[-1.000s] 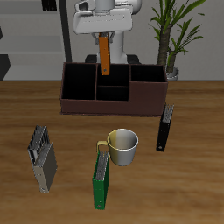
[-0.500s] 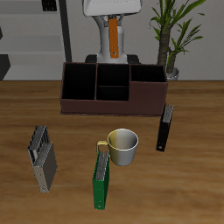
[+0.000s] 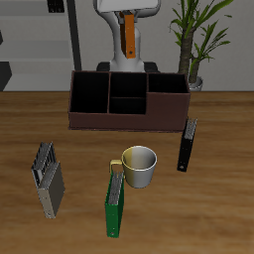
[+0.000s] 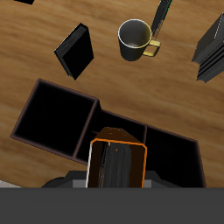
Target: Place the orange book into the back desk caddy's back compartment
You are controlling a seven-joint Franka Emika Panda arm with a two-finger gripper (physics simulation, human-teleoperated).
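Orange book [image 3: 127,35] is being held upright in the air, well above the back desk caddy [image 3: 128,102] and clear of its rim; the jaws of the gripper [image 3: 127,14] are being kept clenched on the book's upper end, though the fingertips themselves are hidden behind the cover in the exterior view. In the wrist view the orange book [image 4: 119,164] is being seen end-on, just over the caddy's [image 4: 61,117] dark cells. The back compartment [image 3: 127,85] is lying open and black below the book, between the two large side bins. Nearer the table's [image 3: 223,208] front edge, a cream mug [image 3: 139,166] is standing just beside a green book [image 3: 116,202]; a black book [image 3: 187,145] is lying beyond the mug, and a grey book [image 3: 48,180] is lying well apart on the other side. A potted plant [image 3: 194,40] is standing far behind the caddy.
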